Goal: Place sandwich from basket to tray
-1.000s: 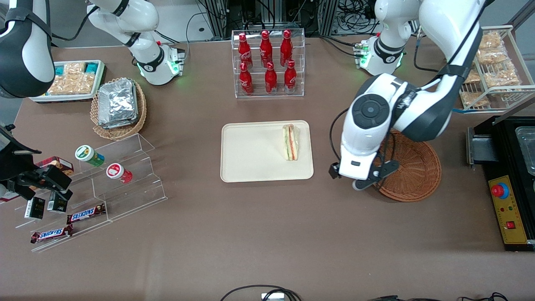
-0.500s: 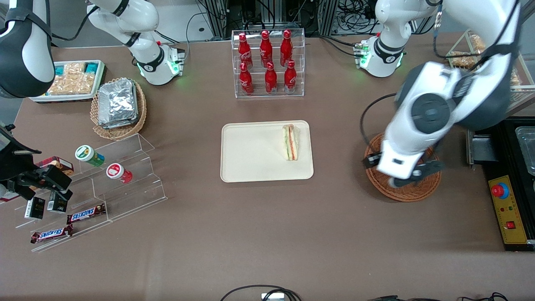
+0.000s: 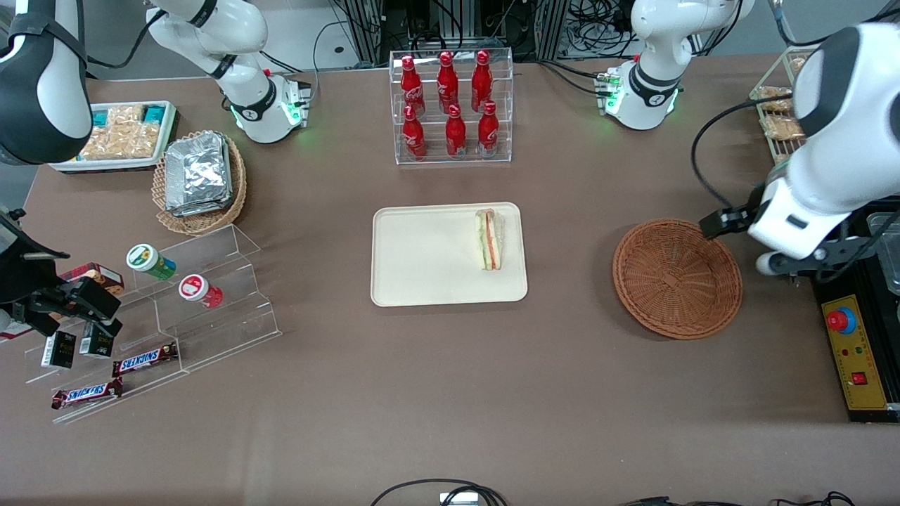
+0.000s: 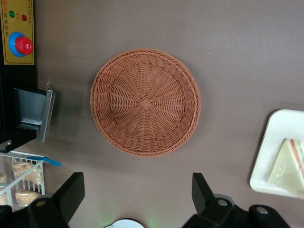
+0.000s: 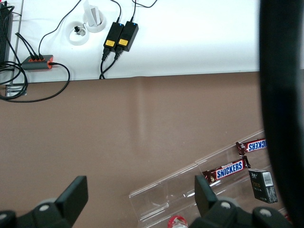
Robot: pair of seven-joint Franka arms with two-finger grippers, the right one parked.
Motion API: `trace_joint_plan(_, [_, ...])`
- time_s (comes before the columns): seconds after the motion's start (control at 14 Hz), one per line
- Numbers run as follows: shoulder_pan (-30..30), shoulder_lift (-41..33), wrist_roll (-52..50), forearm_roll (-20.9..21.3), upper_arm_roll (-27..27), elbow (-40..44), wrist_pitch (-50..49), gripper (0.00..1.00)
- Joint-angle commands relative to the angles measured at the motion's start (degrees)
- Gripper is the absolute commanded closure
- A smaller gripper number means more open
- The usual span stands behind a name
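The sandwich [image 3: 490, 239], a clear-wrapped white wedge with red and green stripes, lies on the cream tray [image 3: 422, 260], near the tray edge that faces the basket. The reddish-brown wicker basket [image 3: 677, 279] holds nothing. My gripper [image 3: 787, 270] hangs past the basket's rim, toward the working arm's end of the table, above bare table short of the black box. In the left wrist view the gripper [image 4: 137, 197] is open, with only bare table between its fingers [image 4: 71, 194]. That view also takes in the whole basket [image 4: 145, 102], a corner of the tray [image 4: 278, 137] and the sandwich [image 4: 287, 164].
A black control box with a red button [image 3: 841, 320] and a wire rack of snack packs [image 3: 777, 119] stand close to the gripper. A clear rack of red bottles [image 3: 451, 105] stands farther back than the tray. A foil-pack basket [image 3: 199, 179] and an acrylic stand [image 3: 211, 309] sit toward the parked arm's end.
The arm has swung from over the basket's tray-side rim, across the basket, to the working arm's end of the table. The basket now shows whole. The sandwich has stayed on the tray.
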Motion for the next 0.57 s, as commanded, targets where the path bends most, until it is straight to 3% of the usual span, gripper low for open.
trace_joint_plan(0.0, [-0.4, -3.9, 6.0, -1.8, 2.9, -1.8, -2.2, 0.0])
trace_joint_plan(0.5, [-0.2, -6.5, 15.1, -3.6, 5.5, -1.4, -3.9, 0.0])
